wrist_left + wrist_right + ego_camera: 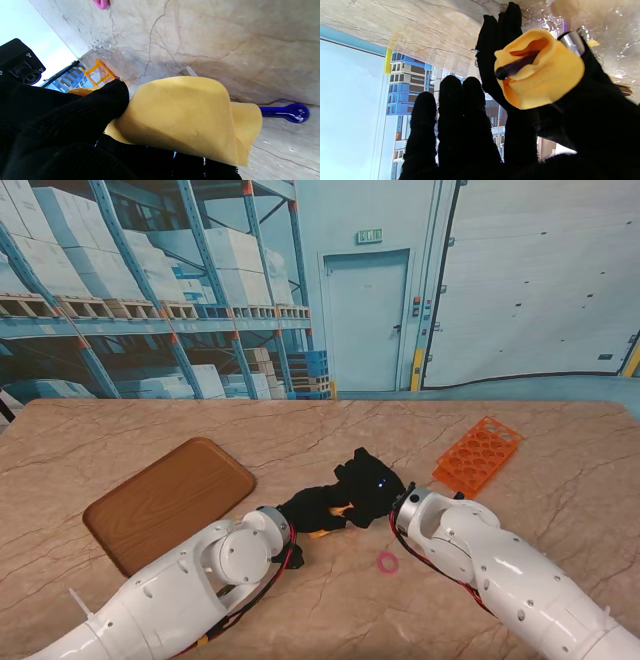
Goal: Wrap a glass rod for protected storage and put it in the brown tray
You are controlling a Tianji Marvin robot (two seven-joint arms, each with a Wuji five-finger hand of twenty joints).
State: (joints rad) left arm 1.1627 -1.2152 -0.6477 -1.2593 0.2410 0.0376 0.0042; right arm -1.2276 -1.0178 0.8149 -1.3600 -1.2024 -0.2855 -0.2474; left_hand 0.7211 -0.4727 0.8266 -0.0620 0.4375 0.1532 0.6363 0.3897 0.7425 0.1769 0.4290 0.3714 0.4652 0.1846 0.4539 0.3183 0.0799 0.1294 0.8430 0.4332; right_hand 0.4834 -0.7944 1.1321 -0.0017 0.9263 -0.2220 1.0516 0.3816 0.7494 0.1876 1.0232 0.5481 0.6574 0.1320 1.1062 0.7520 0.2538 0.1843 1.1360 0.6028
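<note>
Nearest, left robot hand gripping yellow cloth rolled around blue glass rod, rod's end sticking out. Right robot hand alongside, fingers straight, holding the cloth roll. Brown tray left on worktop, well apart.

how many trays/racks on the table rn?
2: brown tray on the left near the left arm; orange rack far right. Hands could hide something small between them.
</note>
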